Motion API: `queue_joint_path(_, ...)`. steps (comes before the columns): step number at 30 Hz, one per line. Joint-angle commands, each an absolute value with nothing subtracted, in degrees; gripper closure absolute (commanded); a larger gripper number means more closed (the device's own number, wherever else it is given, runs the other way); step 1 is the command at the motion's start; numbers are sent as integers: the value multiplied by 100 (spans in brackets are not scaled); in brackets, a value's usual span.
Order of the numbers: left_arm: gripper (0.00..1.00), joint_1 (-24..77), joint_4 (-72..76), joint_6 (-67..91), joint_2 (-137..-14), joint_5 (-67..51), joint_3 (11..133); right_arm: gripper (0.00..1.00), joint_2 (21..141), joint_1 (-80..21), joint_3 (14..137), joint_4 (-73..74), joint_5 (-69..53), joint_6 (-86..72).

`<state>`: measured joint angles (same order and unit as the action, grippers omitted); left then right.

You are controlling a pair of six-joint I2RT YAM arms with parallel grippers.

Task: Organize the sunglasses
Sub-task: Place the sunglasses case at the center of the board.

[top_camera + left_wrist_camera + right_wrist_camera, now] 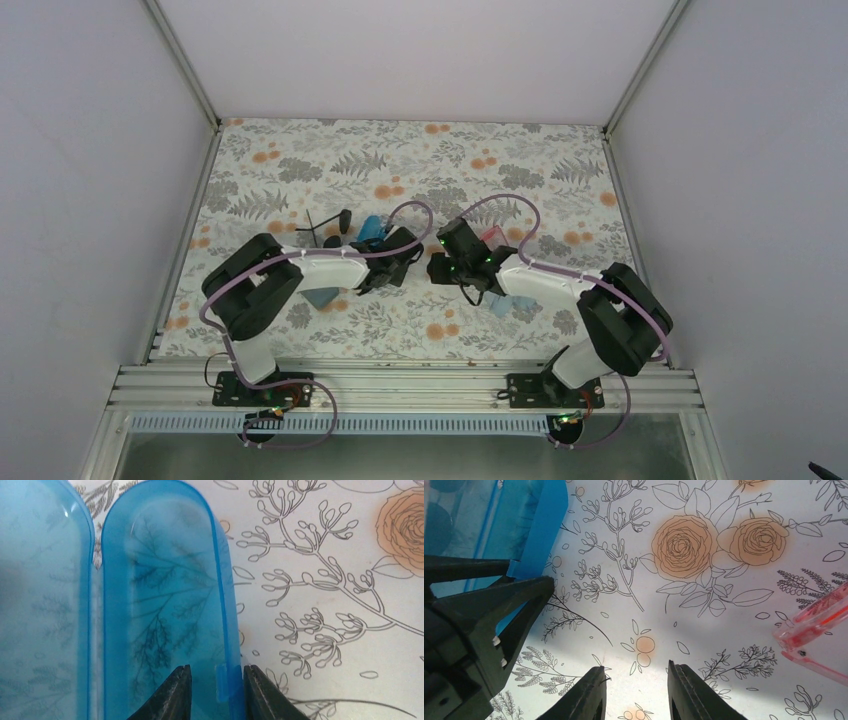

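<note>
We're looking at a table (300, 170) covered in a flowery print. A blue case (165, 605) is lying open on it, one rim sitting between the left pincer (216, 672) fingers. Black sunglasses (330, 225) are lying beyond that pincer, off to its left. Pink sunglasses (819, 625) are resting right of the right pincer (636, 672). The left cloth (322, 297) and right cloth (503, 305) are lying on the near side of the pincers.

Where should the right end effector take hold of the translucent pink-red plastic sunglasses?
Likely the slim bar by the hinge corner of the translucent pink-red plastic sunglasses, from above, jaws straddling it: it lies low on the flowered table cover and is narrow enough. The right end effector hangs open beside it; only that corner shows.
</note>
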<state>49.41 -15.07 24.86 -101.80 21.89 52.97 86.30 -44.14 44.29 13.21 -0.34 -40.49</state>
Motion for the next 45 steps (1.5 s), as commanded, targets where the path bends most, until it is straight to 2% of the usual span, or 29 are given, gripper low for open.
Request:
queue_joint_path(1, 73, 4872, -1471, 1630, -10541, 2125, 5240, 66, 8494, -4368, 4362, 1168, -64, -4153)
queue_joint_path(9, 74, 4843, -1324, 945, -10663, 1729, 5226, 65, 8578, -4338, 4390, 1070, -271, -4091)
queue_joint_path(17, 57, 4845, -1392, 1651, -10110, 971, 5202, 60, 8535, -4136, 4320, 927, -468, -4149)
queue_joint_path(24, 49, 4843, -1692, 2412, -9813, 803, 5494, 59, 8421, -4088, 4241, 932, -483, -4159)
queue_joint_path(39, 45, 4852, -2189, 3079, -9487, 1417, 5671, 57, 8200, -3906, 4207, 1032, -396, -4035)
queue_joint_path(45, 46, 4906, -1987, 3306, -8754, 1094, 5507, 61, 7946, -3837, 4254, 1689, 622, -4180)
